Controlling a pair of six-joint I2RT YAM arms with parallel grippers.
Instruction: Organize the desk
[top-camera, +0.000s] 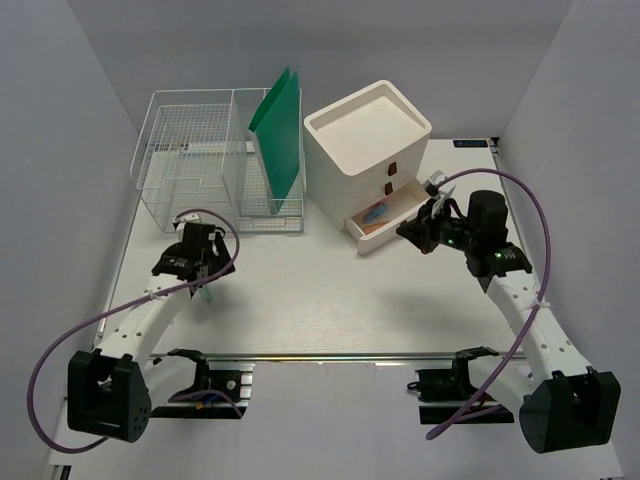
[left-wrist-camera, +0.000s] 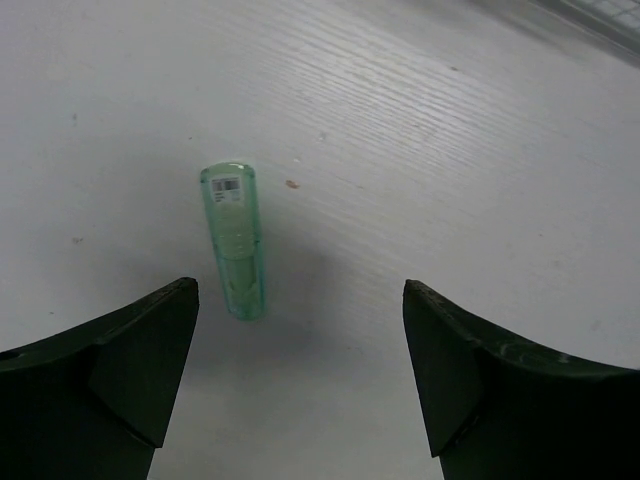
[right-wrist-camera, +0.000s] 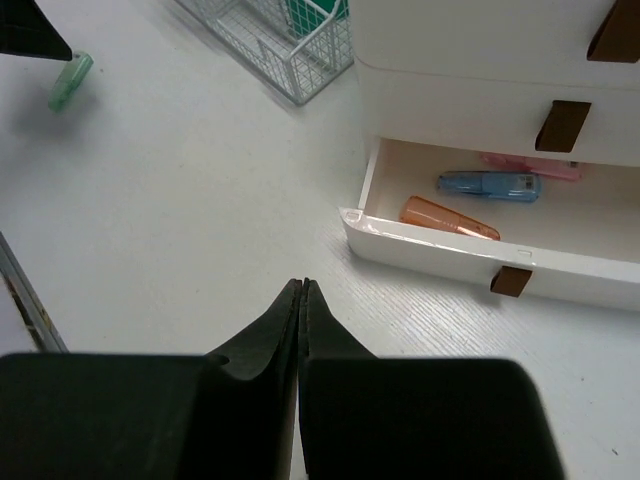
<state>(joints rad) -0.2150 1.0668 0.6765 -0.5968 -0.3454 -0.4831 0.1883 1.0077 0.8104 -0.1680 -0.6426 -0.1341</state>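
desk (top-camera: 330, 300), green tube (left-wrist-camera: 235, 240), wire basket (top-camera: 186, 150), drawers (top-camera: 345, 165)

The bench (top-camera: 330, 300) was big, flat and white, with thin lines running across its top like wood. It lay level, wider than it was deep. A shiny metal rail (top-camera: 330, 356) ran along its near edge.

The left arm (top-camera: 150, 310) and right arm (top-camera: 525, 310) share white perforated links between chunky black joint housings, with boxy black bases at 7 and 5 o'clock. Each trails a purple cable (top-camera: 60, 350) (looping loose on both sides), small green lights (top-camera: 493, 256) glow on the right wrist, and the fingers (left-wrist-camera: 110, 370) are matte black wedges.
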